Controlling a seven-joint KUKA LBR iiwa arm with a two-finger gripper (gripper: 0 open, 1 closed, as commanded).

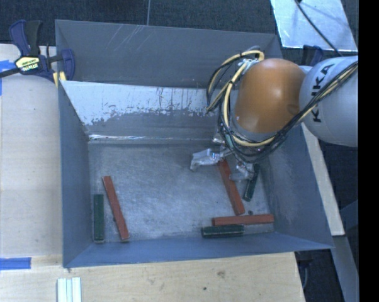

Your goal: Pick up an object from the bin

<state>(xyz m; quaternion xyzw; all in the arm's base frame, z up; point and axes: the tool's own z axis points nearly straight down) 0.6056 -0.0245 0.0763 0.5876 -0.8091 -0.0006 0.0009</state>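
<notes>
My gripper is low over the bin floor at the right of centre, under the orange cover. Its fingers stand apart, one silver fingertip to the left and the other to the right. A red-brown stick runs diagonally down from between them, its upper end in the gap. I cannot tell whether the pads touch it. A dark green stick lies just to its right, partly hidden by the gripper. Near the front wall lie another red-brown stick and a dark green one.
At the front left of the bin a red-brown stick and a dark green stick lie side by side. The arm and its cables reach in from the right and cover the bin's back right corner.
</notes>
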